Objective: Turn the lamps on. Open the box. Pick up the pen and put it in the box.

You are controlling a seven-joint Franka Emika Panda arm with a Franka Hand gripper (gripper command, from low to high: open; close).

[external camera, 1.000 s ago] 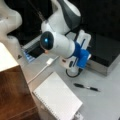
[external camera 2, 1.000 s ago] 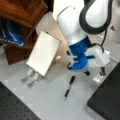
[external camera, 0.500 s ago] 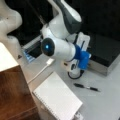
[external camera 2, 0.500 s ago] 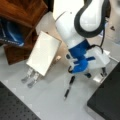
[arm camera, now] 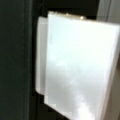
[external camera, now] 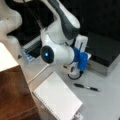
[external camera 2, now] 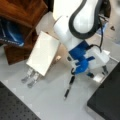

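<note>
No legible brand, label or writing appears in any view. The claw hangs off the blue wrist block at right of centre in a front view, close against the front edge of the box; in a front view it shows as a white block with dark tips at centre right. It is open, and it has hold of nothing. The box is wide and flat, with a matte black lid over a grey lower body, lying at the right edge; its lid sits flat, closed. The pen is a thin black rod lying flat on the pale grey table, lower right of centre, apart from the claw; in a front view it lies below the blue block. A white ruled notepad lies at lower centre. The wrist view shows only a glossy white rectangular panel against a dark surface.
</note>
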